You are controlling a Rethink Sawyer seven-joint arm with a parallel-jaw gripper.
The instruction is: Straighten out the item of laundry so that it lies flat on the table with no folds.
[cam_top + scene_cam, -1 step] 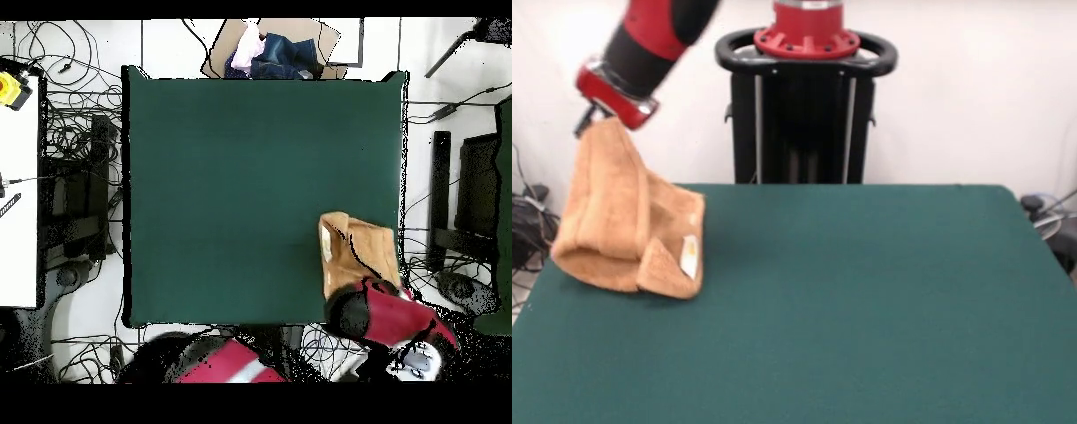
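The gripper (593,119) pinches the folded towel (627,221) up at the table (865,291) corner; cables (70,130) lie around it.

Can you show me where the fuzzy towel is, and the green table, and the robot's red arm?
towel (618,221), front view, on its hanging folded middle.
table (865,300), front view, on bare green cloth.
arm (644,44), front view, on the black-and-red forearm above the towel.

front across table (865,309), overhead straight down
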